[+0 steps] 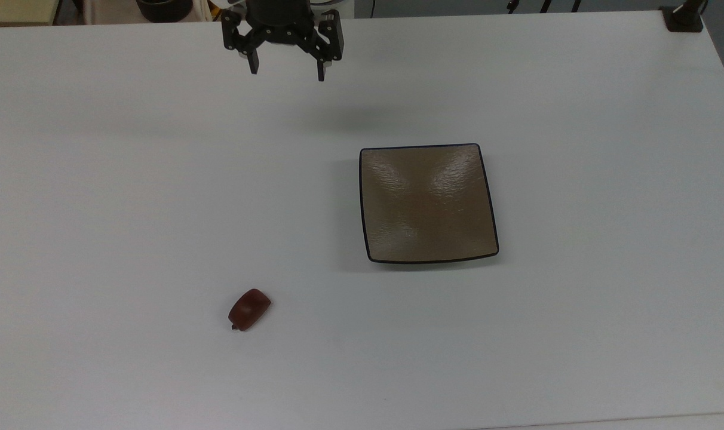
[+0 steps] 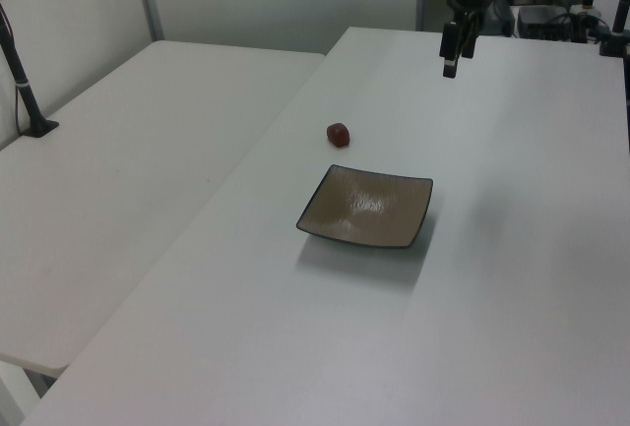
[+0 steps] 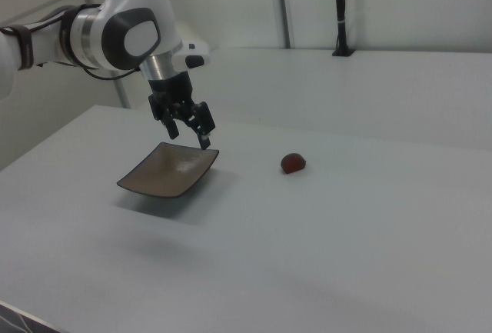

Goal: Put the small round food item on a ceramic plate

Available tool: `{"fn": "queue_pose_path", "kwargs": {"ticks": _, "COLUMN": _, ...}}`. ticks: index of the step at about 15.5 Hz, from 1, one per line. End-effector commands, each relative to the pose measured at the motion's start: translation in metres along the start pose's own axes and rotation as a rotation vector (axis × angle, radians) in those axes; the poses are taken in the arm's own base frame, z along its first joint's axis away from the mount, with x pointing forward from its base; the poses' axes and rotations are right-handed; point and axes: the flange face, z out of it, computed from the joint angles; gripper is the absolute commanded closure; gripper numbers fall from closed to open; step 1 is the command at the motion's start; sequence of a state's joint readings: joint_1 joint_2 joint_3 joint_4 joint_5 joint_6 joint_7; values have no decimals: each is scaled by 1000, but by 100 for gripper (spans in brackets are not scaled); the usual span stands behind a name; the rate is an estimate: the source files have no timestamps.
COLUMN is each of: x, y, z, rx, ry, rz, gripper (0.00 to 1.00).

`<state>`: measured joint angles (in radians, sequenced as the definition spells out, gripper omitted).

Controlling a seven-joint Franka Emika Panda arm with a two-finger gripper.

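The white and grey robot arm (image 3: 100,33) reaches in from the right view's left, its wrist bent straight down so the black two-finger claw (image 1: 287,70) hangs above the plain white worktop (image 1: 99,179), fingers spread wide and holding nothing. In the top view the claw sits near the upper edge, well apart from both task things. The small reddish-brown glossy round food item (image 1: 249,309) lies on the bare worktop, toward the top view's lower left. The square tan-brown ceramic plate with a thin dark rim (image 1: 428,203) rests flat to its upper right, apart from it. A second white table (image 2: 118,180) adjoins on the left view's left, before pale wall panels.
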<state>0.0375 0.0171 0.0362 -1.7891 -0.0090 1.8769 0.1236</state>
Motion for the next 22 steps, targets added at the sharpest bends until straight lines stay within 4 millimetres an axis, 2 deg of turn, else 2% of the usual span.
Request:
{"fn": "queue_pose_path", "kwargs": {"ticks": 1, "x": -11, "y": -10, "z": 5, "rx": 22, "ry": -1, "rz": -32, "gripper": 0}}
{"fn": "queue_pose_path", "kwargs": {"ticks": 8, "x": -10, "y": -9, "z": 7, "rx": 22, "ry": 0, "rz": -29, "gripper": 0}}
{"fn": "queue_pose_path", "kwargs": {"ticks": 12, "x": 0, "y": -10, "z": 8, "rx": 28, "ry": 40, "rz": -17, "gripper": 0}}
{"fn": "queue_pose_path", "kwargs": {"ticks": 16, "x": 27, "y": -12, "z": 19, "rx": 33, "ry": 50, "rz": 83, "gripper": 0}}
{"fn": "queue_pose_path", "kwargs": {"ticks": 22, "x": 83, "y": -11, "z": 35, "rx": 84, "ry": 264, "rz": 333, "gripper": 0}}
